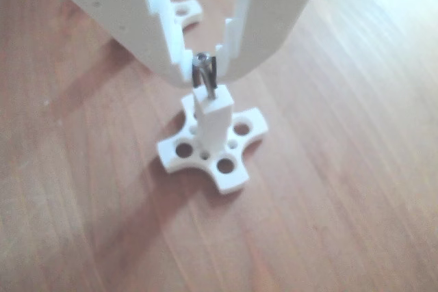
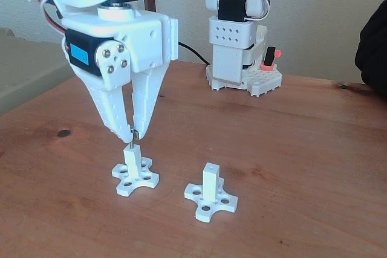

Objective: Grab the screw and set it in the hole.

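We see the hand [image 2: 133, 132] pointing straight down, its two white plastic fingers [image 1: 179, 46] nearly together and pinching the screw [image 1: 205, 76] near its small round head. The screw is thin, dark grey and shiny, held upright, its lower tip at the top of a square white post [image 1: 212, 122]; we cannot tell how far it has entered. That post rises from a flat cross-shaped base [image 1: 226, 165] pierced with round holes. In the fixed view a second post [image 2: 210, 182] on a matching base stands just beside it on the reddish wood-grain surface [image 2: 302, 167].
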Controlling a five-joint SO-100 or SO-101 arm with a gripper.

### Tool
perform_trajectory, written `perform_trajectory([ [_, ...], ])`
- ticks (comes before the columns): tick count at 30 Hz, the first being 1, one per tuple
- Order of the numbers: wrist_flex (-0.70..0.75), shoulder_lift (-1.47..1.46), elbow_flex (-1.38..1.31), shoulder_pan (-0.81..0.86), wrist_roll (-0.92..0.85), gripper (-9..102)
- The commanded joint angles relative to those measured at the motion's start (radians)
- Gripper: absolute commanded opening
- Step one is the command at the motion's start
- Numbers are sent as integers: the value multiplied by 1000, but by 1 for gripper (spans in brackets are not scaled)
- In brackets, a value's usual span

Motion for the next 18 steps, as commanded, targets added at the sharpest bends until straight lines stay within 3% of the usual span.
perform_trajectory([
  [1, -9, 21, -89, -15, -5, 0],
  [18, 0, 6, -129, -17, -9, -4],
])
